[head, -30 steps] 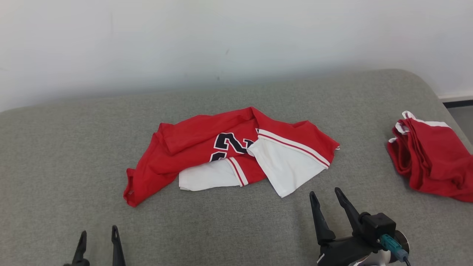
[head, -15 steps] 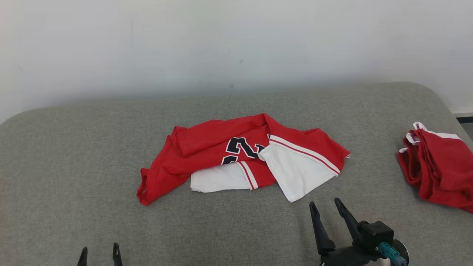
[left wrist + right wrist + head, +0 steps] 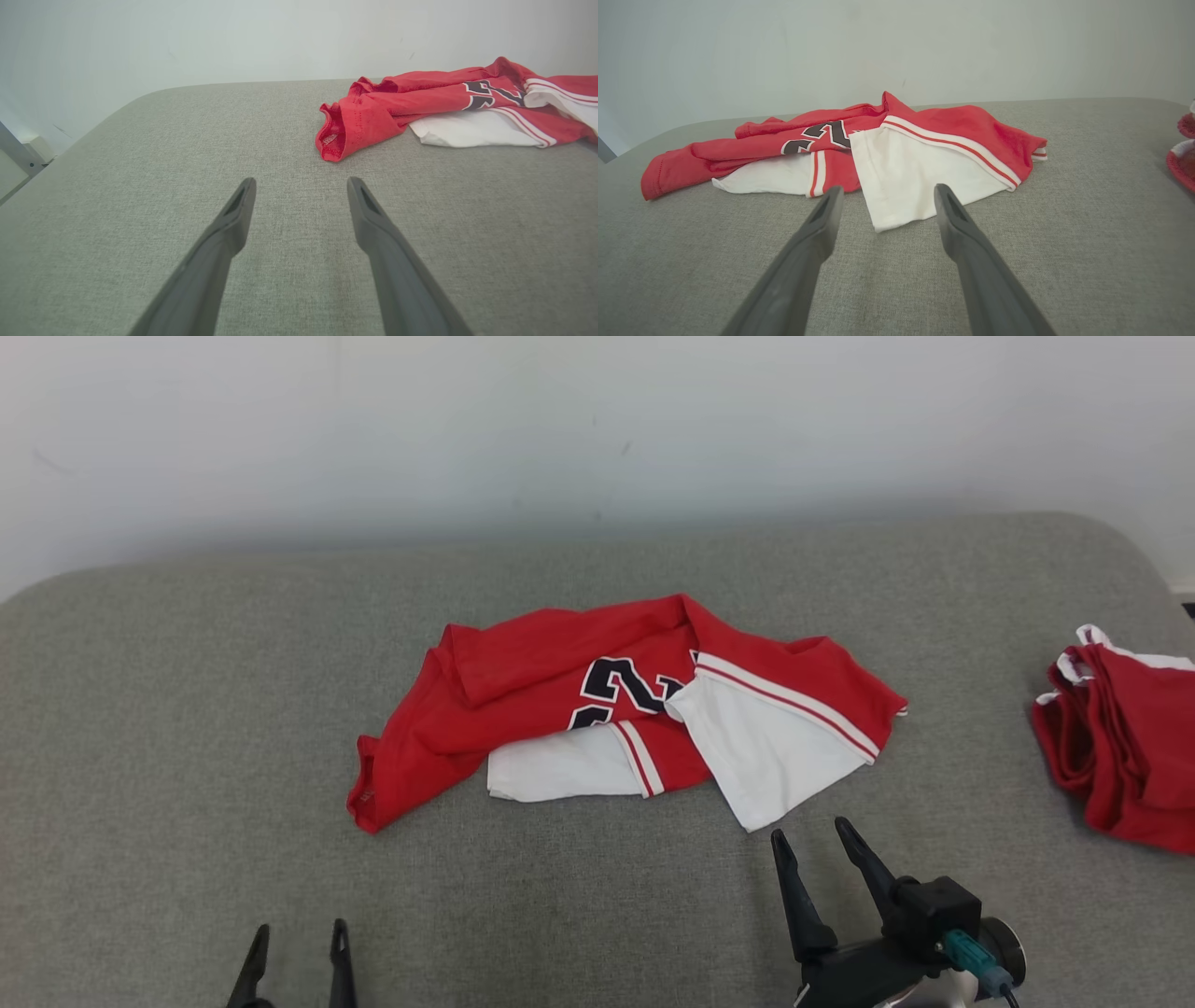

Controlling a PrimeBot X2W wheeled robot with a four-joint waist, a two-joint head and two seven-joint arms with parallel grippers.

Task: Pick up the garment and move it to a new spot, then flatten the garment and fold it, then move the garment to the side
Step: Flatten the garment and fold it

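Note:
A crumpled red and white garment [image 3: 616, 709] with a black number on it lies in the middle of the grey padded surface [image 3: 187, 709]. It shows too in the left wrist view [image 3: 420, 98] and the right wrist view [image 3: 887, 149]. My right gripper [image 3: 810, 835] stands open just in front of the garment's white corner, holding nothing. My left gripper [image 3: 299, 933] is open at the lower left, short of the garment's red end, with nothing between its fingers.
A second red garment with white trim [image 3: 1120, 747] lies bunched at the surface's right edge. A pale wall [image 3: 597, 420] runs behind the surface. Bare grey cloth lies left of and in front of the central garment.
The head camera has shifted, so the whole scene sits a little further right in the picture. The left gripper's fingers now show more at the bottom edge. The garment lies as before.

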